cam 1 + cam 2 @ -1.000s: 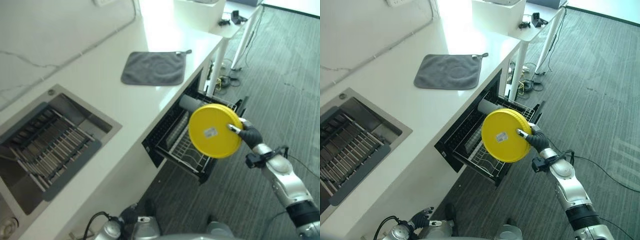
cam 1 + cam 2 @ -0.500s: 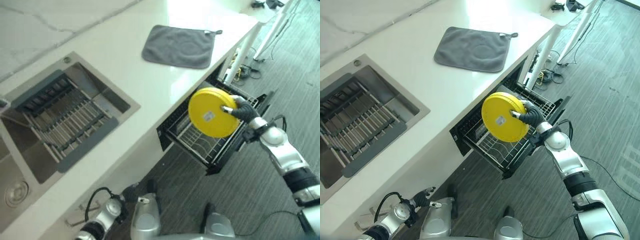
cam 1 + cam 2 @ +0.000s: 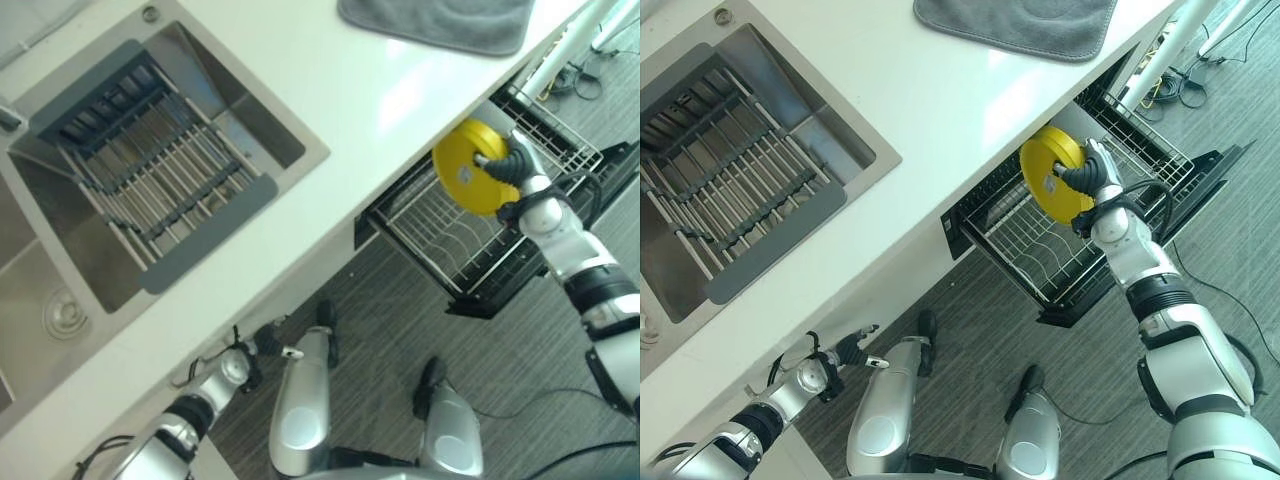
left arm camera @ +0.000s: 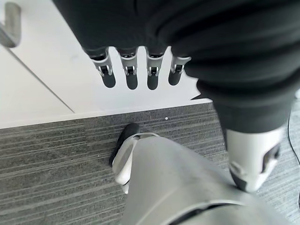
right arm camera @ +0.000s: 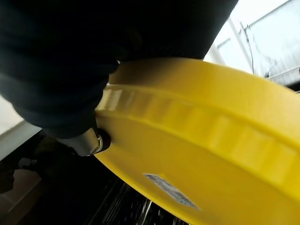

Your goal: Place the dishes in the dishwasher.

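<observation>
Change: since the earlier frames the right hand has carried the yellow plate from out in front of the counter to a spot over the pulled-out dishwasher rack, close under the counter edge; the head camera has also tipped down, so the whole scene sits differently.
Yellow plate: held on edge, tilted, its underside with a small label facing outward; it hangs above the rack's wire tines and I cannot tell whether it touches them.
Right hand: fingers curled round the plate's rim, the thumb on its underside, as the right wrist view shows with the plate right against the dark cover.
Left hand: low beside the cabinet front, fingers straight and relaxed, holding nothing; grey carpet below.
Dishwasher rack: drawn out under the white counter, wire basket open.
Counter: sink with a slatted drying rack inside; grey cloth lying flat farther along.
</observation>
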Robot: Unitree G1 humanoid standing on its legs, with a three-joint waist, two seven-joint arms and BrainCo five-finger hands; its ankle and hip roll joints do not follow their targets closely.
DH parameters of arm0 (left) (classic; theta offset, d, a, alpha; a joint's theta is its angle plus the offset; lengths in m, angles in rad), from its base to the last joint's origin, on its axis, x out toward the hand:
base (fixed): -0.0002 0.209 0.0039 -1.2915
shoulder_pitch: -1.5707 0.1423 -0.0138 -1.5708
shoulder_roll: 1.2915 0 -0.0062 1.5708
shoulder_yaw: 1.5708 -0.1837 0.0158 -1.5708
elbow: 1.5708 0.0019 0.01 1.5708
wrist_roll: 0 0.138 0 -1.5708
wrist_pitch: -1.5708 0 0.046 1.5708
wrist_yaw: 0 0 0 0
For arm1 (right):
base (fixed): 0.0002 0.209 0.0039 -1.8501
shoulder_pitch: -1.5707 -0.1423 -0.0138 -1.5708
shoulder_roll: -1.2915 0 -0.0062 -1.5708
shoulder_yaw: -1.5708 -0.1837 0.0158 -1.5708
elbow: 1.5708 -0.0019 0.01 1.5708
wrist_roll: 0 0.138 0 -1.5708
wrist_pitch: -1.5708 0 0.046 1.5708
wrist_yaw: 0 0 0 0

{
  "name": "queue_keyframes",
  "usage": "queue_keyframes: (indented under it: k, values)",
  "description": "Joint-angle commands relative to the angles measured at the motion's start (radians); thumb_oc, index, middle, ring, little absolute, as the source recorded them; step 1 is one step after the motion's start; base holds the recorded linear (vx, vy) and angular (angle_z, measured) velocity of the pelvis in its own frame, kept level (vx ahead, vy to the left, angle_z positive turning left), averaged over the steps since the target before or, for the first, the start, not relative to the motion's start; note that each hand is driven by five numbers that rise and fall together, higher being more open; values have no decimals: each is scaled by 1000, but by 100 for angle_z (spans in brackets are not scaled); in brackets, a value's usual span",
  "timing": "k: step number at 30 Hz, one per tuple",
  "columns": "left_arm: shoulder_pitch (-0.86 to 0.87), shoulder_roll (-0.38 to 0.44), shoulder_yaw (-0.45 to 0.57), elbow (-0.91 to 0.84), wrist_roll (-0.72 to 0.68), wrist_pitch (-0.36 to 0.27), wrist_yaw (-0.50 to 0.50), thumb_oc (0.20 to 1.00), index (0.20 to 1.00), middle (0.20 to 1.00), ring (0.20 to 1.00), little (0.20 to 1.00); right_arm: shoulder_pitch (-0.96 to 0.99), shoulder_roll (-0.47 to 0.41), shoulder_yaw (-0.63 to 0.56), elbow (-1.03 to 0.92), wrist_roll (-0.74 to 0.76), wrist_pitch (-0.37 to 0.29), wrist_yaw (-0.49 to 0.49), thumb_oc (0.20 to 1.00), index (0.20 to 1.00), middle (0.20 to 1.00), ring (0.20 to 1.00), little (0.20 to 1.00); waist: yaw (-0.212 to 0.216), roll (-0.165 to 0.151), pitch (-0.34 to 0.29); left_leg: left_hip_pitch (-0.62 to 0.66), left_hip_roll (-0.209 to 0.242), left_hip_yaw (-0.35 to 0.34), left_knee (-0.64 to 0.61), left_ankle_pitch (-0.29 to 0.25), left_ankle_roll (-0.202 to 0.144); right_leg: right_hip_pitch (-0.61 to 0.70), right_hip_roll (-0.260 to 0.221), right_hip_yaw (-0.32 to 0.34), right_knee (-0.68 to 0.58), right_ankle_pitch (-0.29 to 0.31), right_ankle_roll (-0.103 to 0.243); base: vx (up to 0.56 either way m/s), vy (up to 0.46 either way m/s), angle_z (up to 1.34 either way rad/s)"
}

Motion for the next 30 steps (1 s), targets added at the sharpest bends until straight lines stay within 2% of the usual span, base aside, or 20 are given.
queue_keyframes:
  k: [1, 3, 4, 5, 6, 7, 10, 11, 14, 17, 21, 24, 30]
  values:
    - [47, -47, -44, 60, -29, -43, 42, 1000, 1000, 1000, 1000, 1000, -109, -31, 20, -43, -187, -30, -249, 200, 200, 200, 200, 200, 22, 16, -49, 93, -13, -108, -74, -71, -29, -108, 6, -20, 175, -69, -35, -36, 37, -7]
    - [42, -51, -39, 70, -32, -62, 49, 1000, 1000, 1000, 1000, 1000, -119, -36, 41, -36, -197, -15, -281, 200, 200, 200, 200, 200, 23, 22, -43, 83, -18, -111, -74, -69, -27, -122, 6, -17, 186, -73, -38, -76, 35, -7]
    - [40, -52, -40, 70, -32, -64, 50, 1000, 1000, 1000, 1000, 1000, -122, -36, 42, -34, -199, -14, -284, 200, 200, 200, 200, 200, 23, 25, -41, 72, -18, -106, -80, -45, -19, -132, 6, -26, 179, -52, -48, -95, 28, -11]
    - [40, -52, -40, 70, -32, -64, 50, 1000, 1000, 1000, 1000, 1000, -122, -36, 42, -34, -199, -14, -284, 200, 200, 200, 200, 200, 23, 25, -41, 72, -18, -106, -80, -45, -19, -132, 6, -26, 179, -52, -48, -2, 2, -9]
    - [41, -52, -39, 71, -32, -64, 50, 1000, 1000, 1000, 1000, 1000, -121, -36, 43, -34, -199, -14, -283, 200, 200, 200, 200, 200, 23, 23, -42, 82, -19, -110, -73, -71, -26, -124, 6, -16, 189, -76, -38, 0, 17, -6]
    - [41, -56, -51, 68, -34, -106, 64, 1000, 1000, 1000, 1000, 1000, -141, -51, 77, -6, -279, 2, -357, 200, 200, 200, 200, 200, 24, 34, -30, 63, -27, -112, -66, -74, -23, -150, 5, -14, 222, -95, -48, 0, 0, 0]
    - [42, -57, -66, 66, -30, -129, 73, 1000, 1000, 1000, 1000, 1000, -160, -70, 120, 23, -380, -3, -428, 200, 200, 200, 200, 200, 26, 41, -26, 45, -32, -116, -61, -73, -21, -174, 3, -14, 251, -108, -53, -57, 13, 2]
    - [40, -59, -77, 71, -25, -142, 80, 1000, 1000, 1000, 1000, 1000, -178, -78, 152, 45, -517, 12, -515, 200, 200, 200, 200, 200, 29, 44, -26, 34, -35, -119, -59, -73, -19, -186, 3, -16, 265, -115, -55, -36, -20, 5]
    - [31, -66, -110, 80, -7, -170, 111, 1000, 1000, 1000, 1000, 1000, -191, -86, 237, 85, -503, 70, -591, 200, 200, 200, 200, 200, 32, 48, -26, 9, -38, -126, -66, -67, -14, -218, 9, -19, 291, -130, -61, -63, -52, -1]
    - [25, -72, -128, 84, -7, -186, 127, 1000, 1000, 1000, 1000, 1000, -198, -75, 269, 122, -547, 78, -618, 200, 200, 200, 200, 200, 32, 51, -26, -12, -41, -129, -71, -63, -15, -244, 15, -18, 304, -138, -64, -58, -16, -1]
    - [13, -74, -159, 83, 15, -202, 163, 1000, 1000, 1000, 1000, 1000, -204, -51, 332, 162, -576, 131, -597, 200, 200, 200, 200, 200, 35, 47, -26, -51, -37, -126, -71, -60, -12, -288, 17, -24, 327, -145, -67, -76, -31, 1]
    - [-2, -80, -170, 89, -26, -212, 180, 1000, 1000, 1000, 1000, 1000, -205, -29, 359, 189, -620, 187, -689, 200, 200, 200, 200, 200, 37, 46, -26, -102, -39, -122, -55, -62, -5, -341, 14, -26, 363, -153, -70, -64, -22, 1]
    - [-17, -88, -185, 85, -31, -226, 203, 1000, 1000, 1000, 1000, 1000, -224, 4, 387, 210, -651, 183, -703, 200, 200, 200, 200, 200, 41, 52, -26, -167, -48, -130, -30, -64, 1, -405, 14, -17, 405, -163, -74, -59, 8, -1]
